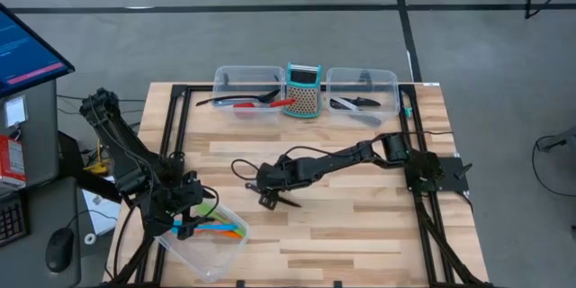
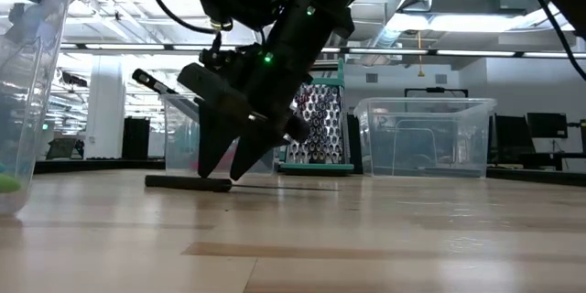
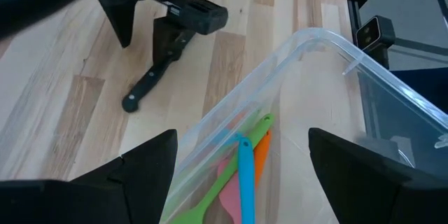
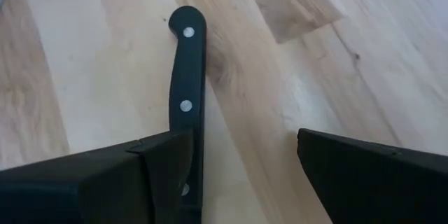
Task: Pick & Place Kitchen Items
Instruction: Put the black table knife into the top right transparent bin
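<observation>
The left claw (image 1: 184,220) hangs released over the near-left clear tub (image 1: 236,250), which holds the green, blue, pink and orange spatulas (image 3: 241,175). At mid-desk (image 1: 360,225) the right claw (image 1: 270,196) is down, jaws spread, around the black-handled knife (image 4: 186,91) lying flat on the wood, one finger against its handle. This looks like the pick step: next, centre the handle, clench, then lift.

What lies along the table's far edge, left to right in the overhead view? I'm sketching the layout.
Left clear tub with red and black utensils → teal-framed grater → right clear tub with dark utensils.
</observation>
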Available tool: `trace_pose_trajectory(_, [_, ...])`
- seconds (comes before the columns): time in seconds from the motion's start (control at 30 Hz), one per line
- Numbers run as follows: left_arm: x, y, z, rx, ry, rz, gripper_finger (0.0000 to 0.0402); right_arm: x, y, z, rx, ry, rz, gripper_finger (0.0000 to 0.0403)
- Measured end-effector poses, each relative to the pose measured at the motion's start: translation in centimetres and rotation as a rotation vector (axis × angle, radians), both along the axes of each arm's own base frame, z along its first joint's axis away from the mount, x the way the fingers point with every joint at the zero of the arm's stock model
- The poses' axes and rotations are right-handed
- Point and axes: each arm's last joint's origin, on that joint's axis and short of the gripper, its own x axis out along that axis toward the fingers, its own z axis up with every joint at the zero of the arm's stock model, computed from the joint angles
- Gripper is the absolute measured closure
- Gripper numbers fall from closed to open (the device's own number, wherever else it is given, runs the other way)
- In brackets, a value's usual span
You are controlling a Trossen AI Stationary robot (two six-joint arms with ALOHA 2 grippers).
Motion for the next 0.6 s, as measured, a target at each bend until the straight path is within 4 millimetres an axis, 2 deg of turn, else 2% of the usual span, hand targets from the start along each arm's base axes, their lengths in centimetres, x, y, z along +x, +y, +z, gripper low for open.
trace_pose_trajectory(0.23, [0.0, 0.0, 0.0, 0.0, 0.0, -0.001, 0.0097, -0.3, -1.7, 0.6, -0.033, 0.035, 0.001, 0.0154])
trace_pose_trajectory(0.53, [0.0, 0.0, 0.0, -0.001, 0.0, -0.001, 0.0097, -0.1, -1.2, 4.4, -0.156, -0.066, 0.076, 0.0154])
trace_pose_trajectory(0.6, [0.0, 0.0, 0.0, -0.001, 0.0, -0.001, 0.0097, 0.0, -1.2, 4.7, -0.163, -0.083, 0.084, 0.0154])
